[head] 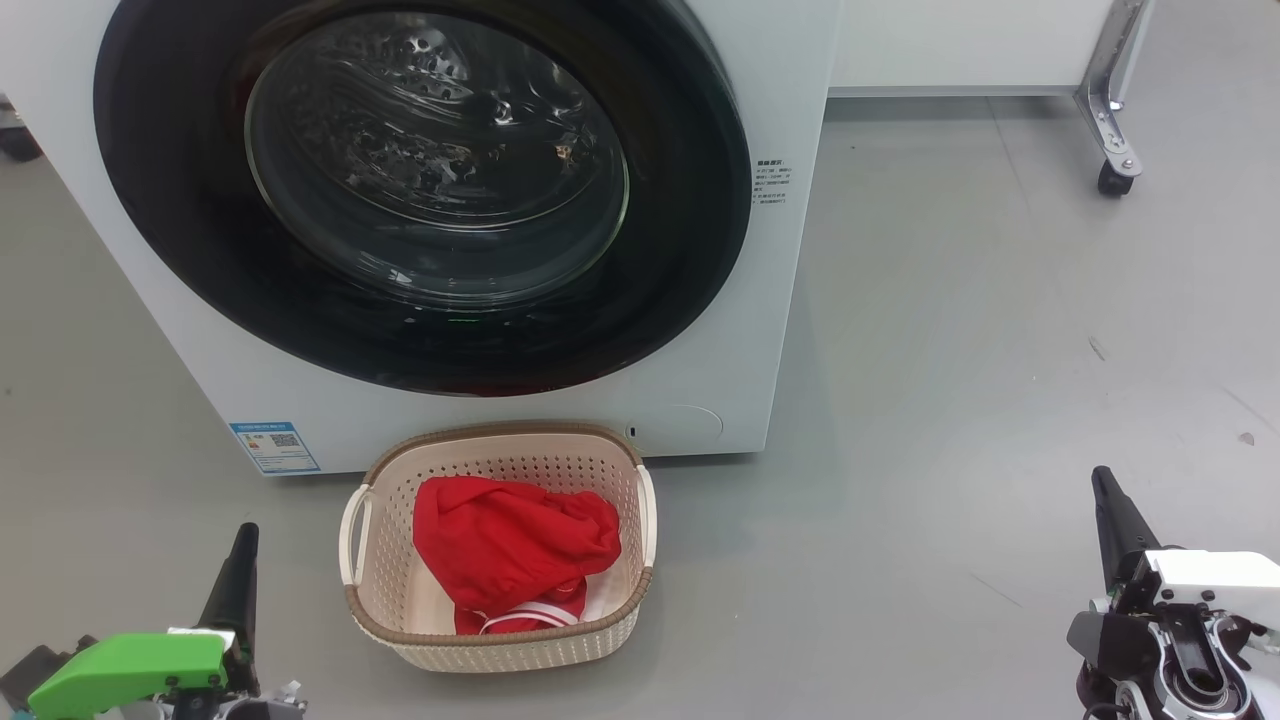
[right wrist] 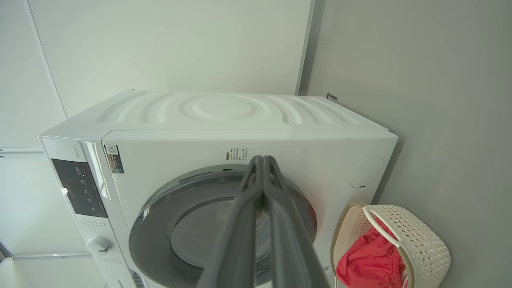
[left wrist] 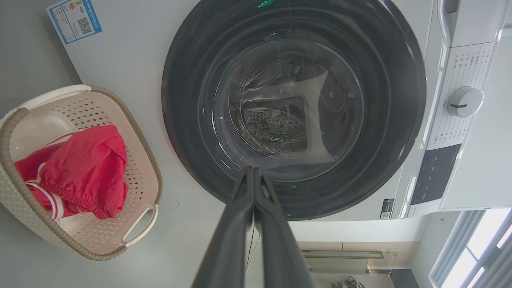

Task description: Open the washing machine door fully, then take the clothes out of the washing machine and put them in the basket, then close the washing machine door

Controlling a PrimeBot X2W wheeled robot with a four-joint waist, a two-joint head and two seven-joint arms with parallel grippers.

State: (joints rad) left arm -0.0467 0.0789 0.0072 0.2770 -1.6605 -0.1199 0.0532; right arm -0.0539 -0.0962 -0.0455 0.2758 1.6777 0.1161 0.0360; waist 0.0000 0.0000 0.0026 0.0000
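The white washing machine (head: 770,300) stands ahead with its black-rimmed round door (head: 200,250) shut flat against the front; the glass bowl shows the drum behind it. On the floor in front sits the cream basket (head: 500,650) with the red clothes (head: 510,545) bunched inside. My left gripper (head: 243,535) rests at the lower left, fingers shut and holding nothing, well short of the basket. At the lower right my right gripper (head: 1103,480) is also shut and empty. The left wrist view shows the door (left wrist: 192,80), the basket (left wrist: 140,160) and the clothes (left wrist: 84,164); the right wrist view shows the machine (right wrist: 224,112) and the basket (right wrist: 424,240).
Grey floor spreads to the right of the machine. A white cabinet on a metal leg with a caster (head: 1115,175) stands at the back right. A blue label (head: 274,446) marks the machine's lower left front; the control knob (left wrist: 464,102) is on its panel.
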